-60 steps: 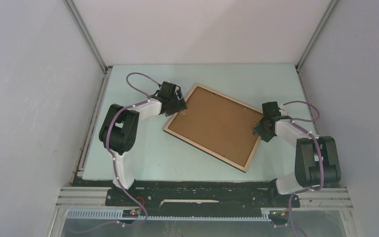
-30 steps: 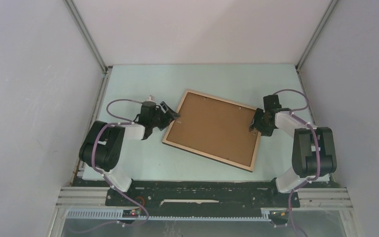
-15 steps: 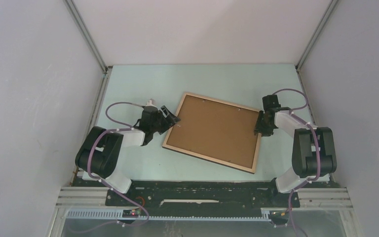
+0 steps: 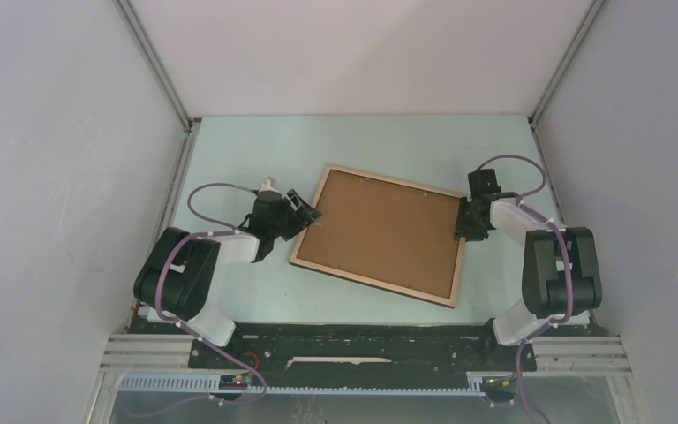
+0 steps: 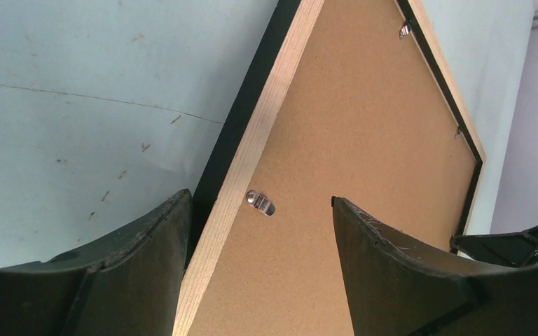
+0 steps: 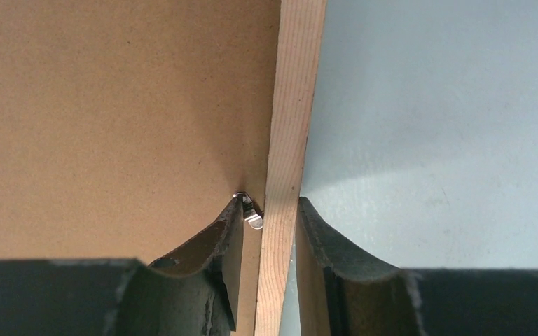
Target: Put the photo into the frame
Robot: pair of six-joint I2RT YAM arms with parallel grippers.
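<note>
Your right pincer (image 6: 270, 206) pinches the frame (image 6: 294, 84); hold it level. Close the spread left pincer (image 5: 259, 199) squarely on its rail.

The frame (image 5: 266, 140) is lying flat, back side up and turned askew, showing a light tan wood rim with a black outer edge. A brown backing board (image 5: 364, 140) is sitting inside it, with small metal clips (image 6: 252, 213) along the rim. One side rail is passing between the wide-spread fingers of the left gripper (image 5: 259, 199). The opposite rail is sitting nipped between the fingers of the right gripper (image 6: 270, 203).
</note>
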